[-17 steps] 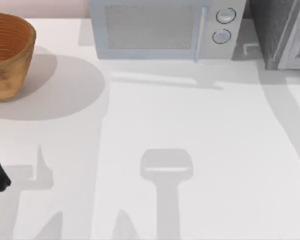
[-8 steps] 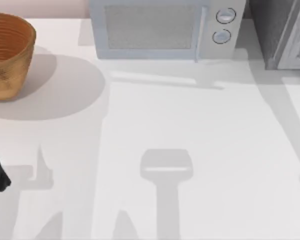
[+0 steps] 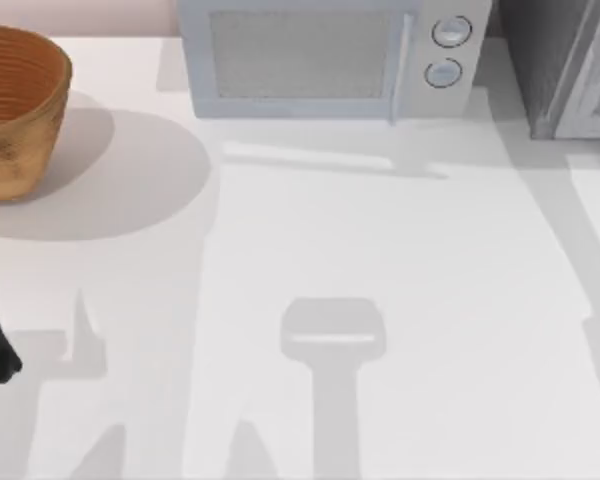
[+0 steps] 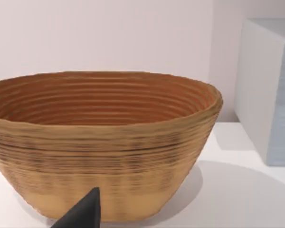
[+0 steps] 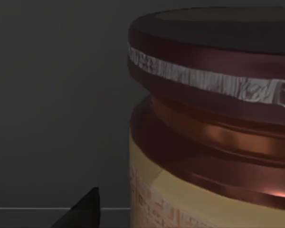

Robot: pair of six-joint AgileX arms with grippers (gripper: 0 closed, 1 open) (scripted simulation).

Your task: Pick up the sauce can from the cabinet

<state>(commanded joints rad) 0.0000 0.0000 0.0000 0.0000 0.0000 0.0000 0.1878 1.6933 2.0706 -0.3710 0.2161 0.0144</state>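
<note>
— Where's the short sauce can (image 5: 213, 128) with the dark reddish-brown lid?
— Close before my right wrist camera, inside the dark speckled grey cabinet (image 3: 560, 60), upper right. I judge I'm approaching; next, centre it. Finger spread: cannot tell

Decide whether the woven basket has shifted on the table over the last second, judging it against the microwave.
No. The basket sits in the same spot at the table's far left, with the same gap to the microwave.
</note>
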